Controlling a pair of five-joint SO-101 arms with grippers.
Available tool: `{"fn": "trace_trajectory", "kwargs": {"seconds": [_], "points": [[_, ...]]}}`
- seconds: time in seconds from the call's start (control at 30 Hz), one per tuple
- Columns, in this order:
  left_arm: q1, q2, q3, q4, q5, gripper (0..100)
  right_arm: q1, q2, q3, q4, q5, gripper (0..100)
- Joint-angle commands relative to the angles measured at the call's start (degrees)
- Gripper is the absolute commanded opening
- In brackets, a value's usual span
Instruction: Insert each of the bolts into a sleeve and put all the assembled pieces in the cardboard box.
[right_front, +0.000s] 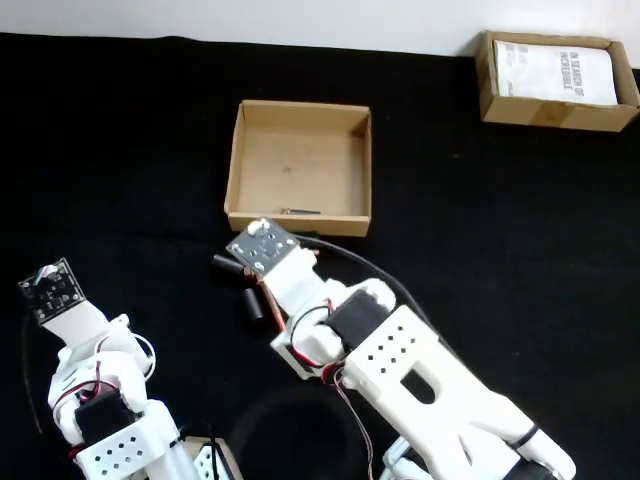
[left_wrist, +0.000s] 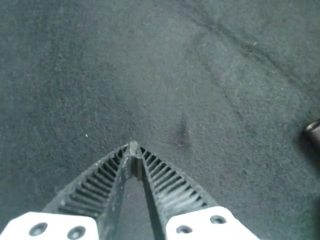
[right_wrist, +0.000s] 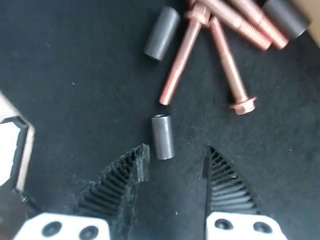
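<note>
Black cloth bears bolts and sleeves by parted right pincer

The left arm sits folded near the front left corner of the table. The left gripper points down, its toothed jaws pressed together. The right arm stretches from the front edge toward the table's middle. The right gripper is low with its jaws parted.

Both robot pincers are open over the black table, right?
Not both. The right pincer is open, with a grey sleeve just ahead of it, but the left pincer is shut, its tips touching. The left wrist view shows it.
</note>
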Motion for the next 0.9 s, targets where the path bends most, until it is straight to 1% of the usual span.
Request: {"fn": "trace_trajectory", "kwargs": {"seconds": [0.0,0.2,0.3,0.4,0.57,0.67,0.87], "points": [[0.7,-0.2,1.0,-0.1,-0.3,1,1.0,-1.7,5.3,-3.5,0.0,15.8],[0.7,-0.3,1.0,-0.2,-0.3,1,1.5,-1.6,12.1,-11.9,0.4,15.9],[0.7,-0.3,1.0,-1.4,-0.1,1,2.2,-1.6,15.2,-16.1,3.9,15.9],[0.7,-0.3,1.0,-2.2,-0.1,1,2.9,-1.6,16.9,-18.9,4.9,15.9],[0.7,-0.3,1.0,-2.2,0.0,1,4.7,0.0,17.4,-19.6,6.4,16.0],[0.7,-0.3,1.0,-2.2,0.0,1,6.5,4.4,16.6,-19.6,9.2,16.3],[0.7,-0.3,1.0,-2.2,0.0,1,7.3,14.5,8.6,-20.1,9.8,16.3]]}}
